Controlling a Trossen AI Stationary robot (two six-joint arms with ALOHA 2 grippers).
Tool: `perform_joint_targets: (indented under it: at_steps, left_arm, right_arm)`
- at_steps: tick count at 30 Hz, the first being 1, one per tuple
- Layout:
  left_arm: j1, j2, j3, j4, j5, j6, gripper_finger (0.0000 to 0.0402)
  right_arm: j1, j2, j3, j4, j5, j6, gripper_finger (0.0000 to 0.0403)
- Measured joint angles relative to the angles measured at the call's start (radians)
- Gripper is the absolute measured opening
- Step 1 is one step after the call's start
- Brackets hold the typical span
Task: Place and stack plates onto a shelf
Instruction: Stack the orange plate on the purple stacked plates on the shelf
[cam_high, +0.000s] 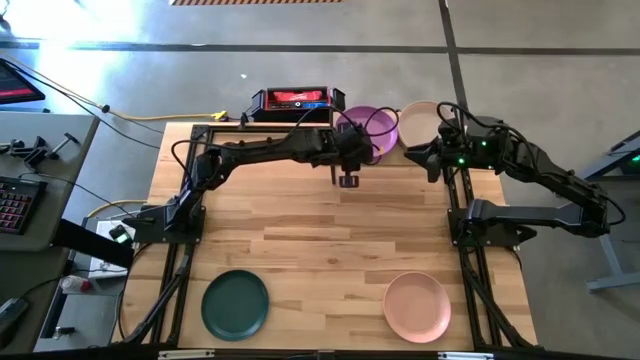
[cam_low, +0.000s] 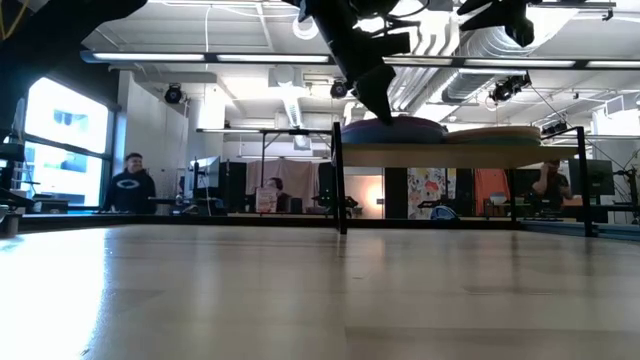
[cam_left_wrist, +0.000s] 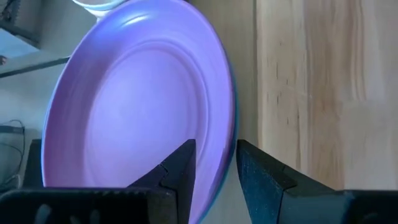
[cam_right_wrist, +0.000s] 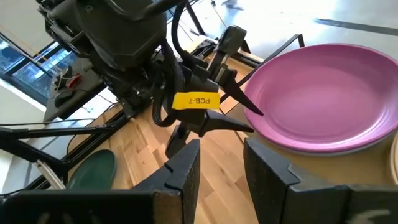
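Observation:
The purple plate (cam_high: 368, 126) lies on the shelf (cam_low: 440, 156) at the table's far edge, with a thin blue-green plate edge (cam_left_wrist: 235, 118) under it. My left gripper (cam_left_wrist: 214, 149) is part open around its near rim and also shows in the right wrist view (cam_right_wrist: 252, 119). A cream plate (cam_high: 420, 120) sits beside it on the shelf. My right gripper (cam_right_wrist: 221, 146) hovers near the cream plate, open by a narrow gap and empty. On the tabletop's near side lie a dark green plate (cam_high: 235, 305) and a pink plate (cam_high: 417, 305). My left gripper has the purple plate's near rim (cam_left_wrist: 219, 177) between its two parted fingers, one finger (cam_left_wrist: 183, 165) over the plate's inside, the other (cam_left_wrist: 258, 174) outside and below the rim. The fingers come slanting down from the table's near left side. The plate lies on the stack on the shelf.
A red and black box (cam_high: 292, 100) stands past the table's far edge, left of the shelf. The shelf's black legs (cam_low: 338, 180) stand on the far part of the tabletop. The bare wood (cam_high: 330, 230) between the shelf and the two near plates holds nothing. People sit in the room behind.

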Motion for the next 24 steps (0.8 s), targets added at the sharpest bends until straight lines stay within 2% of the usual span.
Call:
perform_joint_targets:
  at_steps: [8, 14, 19, 24]
  left_arm:
    - [-0.016, 0.0, 0.022, -0.056, 0.0, -0.051, 0.0106]
    - [-0.04, -0.001, 0.139, -0.187, -0.003, -0.133, 0.0106]
    - [-0.06, -0.002, 0.231, -0.334, -0.006, -0.231, 0.0106]
    - [-0.083, -0.031, 0.217, -0.515, -0.004, -0.344, 0.0106]
  right_arm:
    - [0.0, 0.0, 0.0, -0.012, -0.01, 0.005, 0.0106]
    - [0.015, -0.004, 0.0, -0.129, -0.136, 0.103, 0.0106]
    - [0.107, -0.002, 0.0, -0.293, -0.151, 0.12, 0.0106]
    - [0.239, -0.003, -0.021, -0.366, -0.137, 0.169, 0.0106]
